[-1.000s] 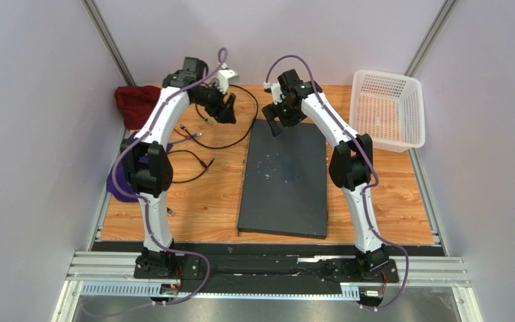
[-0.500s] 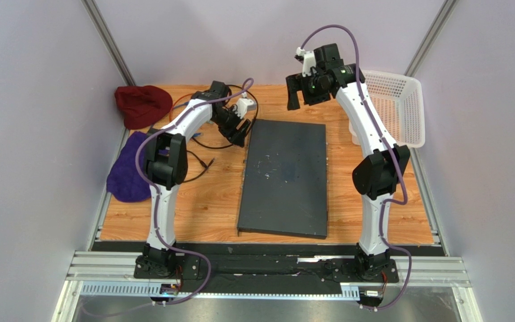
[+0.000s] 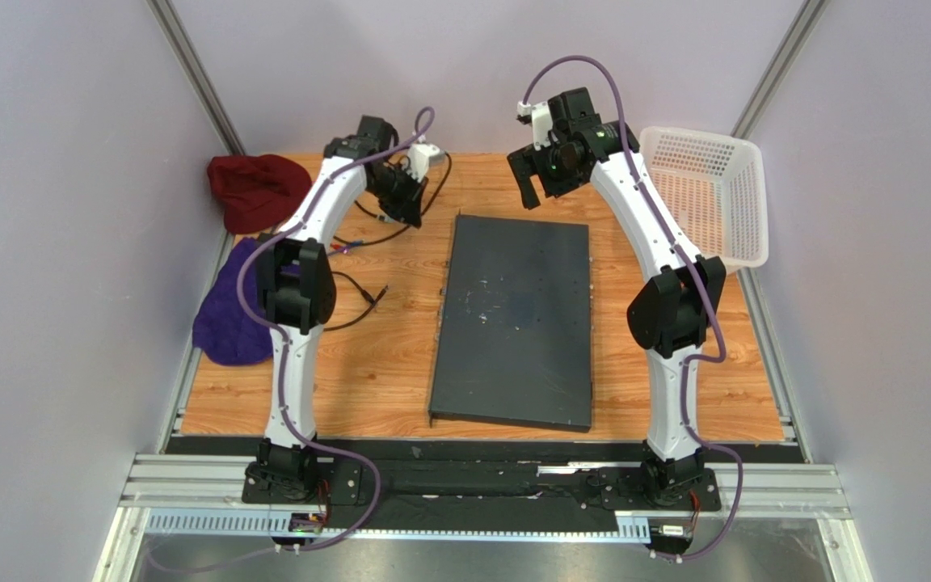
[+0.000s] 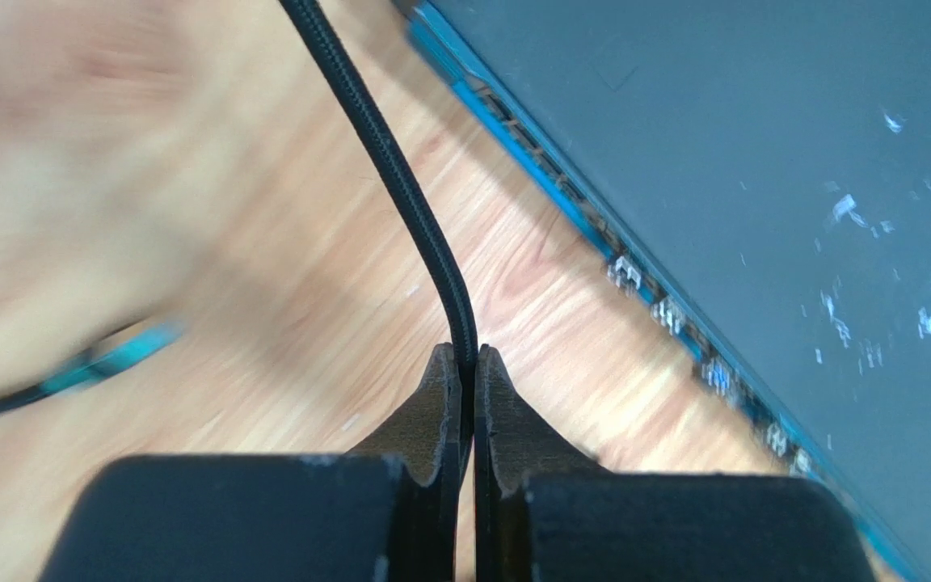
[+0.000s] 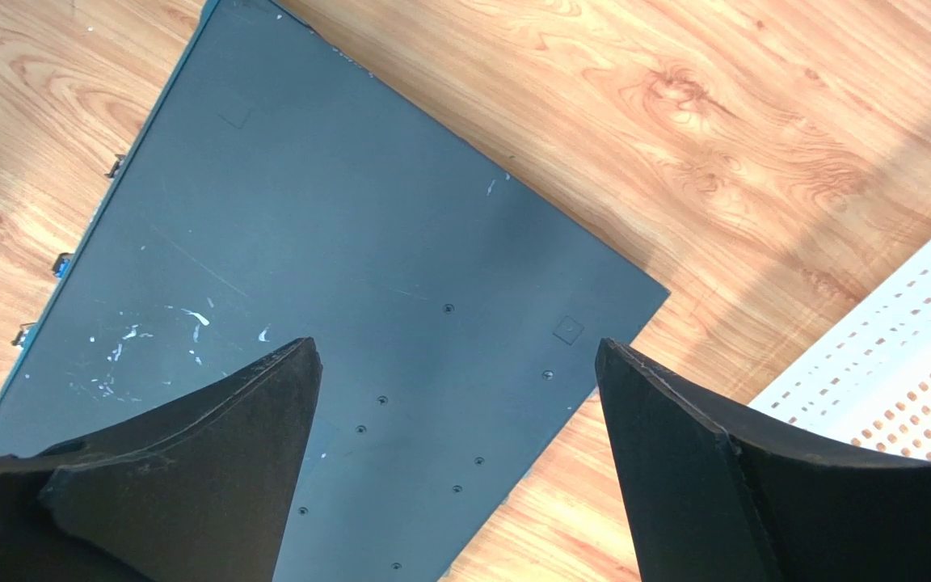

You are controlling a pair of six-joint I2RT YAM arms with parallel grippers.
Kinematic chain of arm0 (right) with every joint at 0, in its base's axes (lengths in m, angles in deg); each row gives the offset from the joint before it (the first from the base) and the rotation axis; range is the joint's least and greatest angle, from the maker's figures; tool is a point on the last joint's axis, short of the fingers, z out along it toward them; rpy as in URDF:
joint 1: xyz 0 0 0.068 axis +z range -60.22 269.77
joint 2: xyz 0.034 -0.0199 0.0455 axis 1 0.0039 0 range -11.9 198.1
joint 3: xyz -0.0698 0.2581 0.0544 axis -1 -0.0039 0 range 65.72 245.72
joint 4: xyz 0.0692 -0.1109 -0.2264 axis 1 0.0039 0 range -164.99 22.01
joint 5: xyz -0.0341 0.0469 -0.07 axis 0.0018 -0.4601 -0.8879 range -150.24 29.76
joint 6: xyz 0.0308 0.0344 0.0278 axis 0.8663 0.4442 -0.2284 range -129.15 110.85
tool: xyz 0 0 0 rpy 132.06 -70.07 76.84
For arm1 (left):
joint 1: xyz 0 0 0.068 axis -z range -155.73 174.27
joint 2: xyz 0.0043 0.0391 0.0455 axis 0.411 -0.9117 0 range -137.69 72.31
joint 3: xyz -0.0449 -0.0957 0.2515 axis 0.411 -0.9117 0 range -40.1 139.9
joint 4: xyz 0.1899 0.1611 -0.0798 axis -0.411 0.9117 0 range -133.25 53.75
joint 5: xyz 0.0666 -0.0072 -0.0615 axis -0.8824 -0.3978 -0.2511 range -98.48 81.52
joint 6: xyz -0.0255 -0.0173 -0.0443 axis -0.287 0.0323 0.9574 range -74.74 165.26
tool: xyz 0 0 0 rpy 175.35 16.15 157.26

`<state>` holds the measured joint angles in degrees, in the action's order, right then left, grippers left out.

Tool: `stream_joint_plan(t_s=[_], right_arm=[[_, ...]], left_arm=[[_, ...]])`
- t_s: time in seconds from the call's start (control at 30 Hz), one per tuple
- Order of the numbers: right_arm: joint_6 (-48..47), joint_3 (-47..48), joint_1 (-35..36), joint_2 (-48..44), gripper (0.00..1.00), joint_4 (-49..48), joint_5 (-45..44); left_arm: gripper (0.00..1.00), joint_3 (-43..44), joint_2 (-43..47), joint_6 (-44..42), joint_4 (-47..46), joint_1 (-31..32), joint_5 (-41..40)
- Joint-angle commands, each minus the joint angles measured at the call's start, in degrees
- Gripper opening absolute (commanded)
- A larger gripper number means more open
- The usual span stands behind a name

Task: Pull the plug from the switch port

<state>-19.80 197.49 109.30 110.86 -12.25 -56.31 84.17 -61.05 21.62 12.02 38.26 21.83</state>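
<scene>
Wooden table (image 3: pixel 385 352); left pincer (image 4: pixel 463 359) clamps black cable (image 4: pixel 393 170) beside switch (image 4: pixel 738 146).

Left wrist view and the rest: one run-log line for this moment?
left gripper: shut on black cable, beside switch port edge | right gripper: open, empty, above switch

Left gripper (image 4: pixel 466 358) pinched shut on black cable (image 4: pixel 398 170); right gripper (image 5: pixel 456 352) spread wide, apparently held aloft.

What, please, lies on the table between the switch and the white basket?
Nothing but bare wooden tabletop. The right wrist view shows an unbroken strip of wood between the corner of the switch and the basket.
</scene>
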Motion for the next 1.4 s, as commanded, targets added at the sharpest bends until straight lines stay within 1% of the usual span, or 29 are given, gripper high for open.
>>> stream_joint_plan(t_s=[0.0,0.03,0.07,0.1,0.13,0.2,0.23,0.27,0.33,0.37,0.4,0.43,0.47,0.53,0.57,0.6,0.63,0.67,0.73,0.77,0.83,0.87,0.9,0.93,0.97,1.03,1.13,1.2,1.37], right_arm=[[-1.5,3.1,0.0,-0.2,0.89,-1.7,-0.2],[-1.5,3.8,-0.1,0.2,0.89,-1.7,-0.1],[-1.6,5.1,-0.1,1.0,0.89,-1.6,-0.1],[-1.5,5.7,-0.1,1.3,0.89,-1.6,-0.1],[-1.4,6.3,-0.1,1.8,0.89,-1.6,0.0],[-1.2,7.6,0.0,2.8,0.89,-1.5,0.3],[-1.1,7.8,0.0,3.1,0.89,-1.4,0.5],[-1.0,8.0,0.0,3.5,0.89,-1.4,0.8],[-0.8,8.2,0.0,4.0,0.89,-1.3,1.1],[-0.8,8.2,0.0,4.1,0.89,-1.2,1.2],[-0.6,8.1,0.0,4.2,0.89,-1.2,1.3],[-0.6,8.1,-0.1,4.2,0.89,-1.2,1.3],[-0.6,7.9,0.0,4.2,0.89,-1.2,1.3],[-0.6,7.0,0.1,3.8,0.89,-1.1,1.2],[-0.8,6.6,0.0,3.5,0.89,-1.1,1.1],[-0.9,6.0,-0.1,3.2,0.89,-1.1,1.0],[-0.9,4.7,-0.1,2.3,0.89,-1.1,0.9],[-1.4,3.8,-0.1,1.9,0.89,-1.1,0.8],[-1.8,1.3,-0.1,0.5,0.89,-1.0,0.6],[-2.1,0.6,-0.1,0.0,0.89,-1.0,0.6],[-2.2,-1.7,-0.2,-1.3,0.89,-1.1,0.5],[-2.1,-2.6,-0.2,-1.8,0.89,-1.0,0.5],[-2.1,-3.7,-0.2,-2.9,0.88,-1.0,0.6],[-2.0,-5.8,-0.2,-3.5,0.89,-1.0,0.7],[-1.8,-7.3,-0.3,-4.0,0.88,-1.0,0.9],[-1.6,-10.5,-0.3,-5.4,0.89,-1.1,1.3],[-1.2,-12.9,-0.4,-7.0,0.89,-1.0,1.2],[-1.0,-14.6,-0.3,-7.9,0.89,-0.9,0.9],[-1.3,-17.9,-0.1,-10.3,0.88,-1.0,-0.1]], left_arm=[[0.00,12.8,9.6,-13.6,12.2,-0.4,-4.3],[0.00,14.4,9.6,-16.7,17.6,-0.6,-6.4],[0.00,15.0,10.6,-19.5,19.6,-0.7,-8.6],[0.00,14.2,11.2,-25.3,21.2,-1.0,-13.5],[0.00,10.7,12.0,-27.9,22.9,-1.4,-15.9],[0.00,5.8,14.9,-33.4,22.3,-2.4,-21.9],[0.00,1.6,15.7,-34.4,20.8,-3.5,-22.7],[0.00,0.2,16.9,-34.9,20.1,-4.1,-23.2],[0.00,-1.8,16.6,-33.3,18.3,-5.5,-21.6],[0.08,-2.1,15.9,-32.1,17.8,-5.7,-20.8],[0.15,-2.3,15.2,-28.6,17.2,-6.0,-18.8],[0.21,-2.4,13.5,-27.0,16.5,-6.2,-17.6],[0.29,-2.4,12.4,-23.9,16.3,-6.3,-16.3],[0.38,-1.9,10.2,-19.8,14.9,-6.3,-11.6],[0.45,-1.5,9.4,-15.4,14.2,-6.2,-10.4],[0.48,-0.9,8.8,-12.8,12.4,-6.2,-9.0],[0.51,0.5,8.2,-9.8,11.5,-6.2,-9.5],[0.54,1.5,7.9,-5.0,10.8,-6.2,-9.9],[0.56,4.0,8.5,-2.2,10.5,-6.2,-8.2],[0.57,4.1,9.2,0.1,10.0,-6.2,-5.0],[0.59,2.0,12.0,2.2,7.9,-6.2,0.4],[0.59,0.7,12.9,5.6,5.5,-6.2,5.9],[0.59,-2.2,14.1,7.9,4.0,-6.2,8.6],[0.59,-3.6,14.3,12.3,2.8,-6.1,11.0],[0.59,-4.8,14.1,14.5,0.8,-6.0,14.6],[0.57,-7.3,12.6,19.9,-0.8,-5.9,17.3],[0.54,-11.1,11.5,23.3,-4.7,-5.7,20.2],[0.54,-14.4,11.2,25.8,-9.0,-5.6,20.7],[0.54,-16.0,7.7,31.2,-12.3,-5.6,22.2]])
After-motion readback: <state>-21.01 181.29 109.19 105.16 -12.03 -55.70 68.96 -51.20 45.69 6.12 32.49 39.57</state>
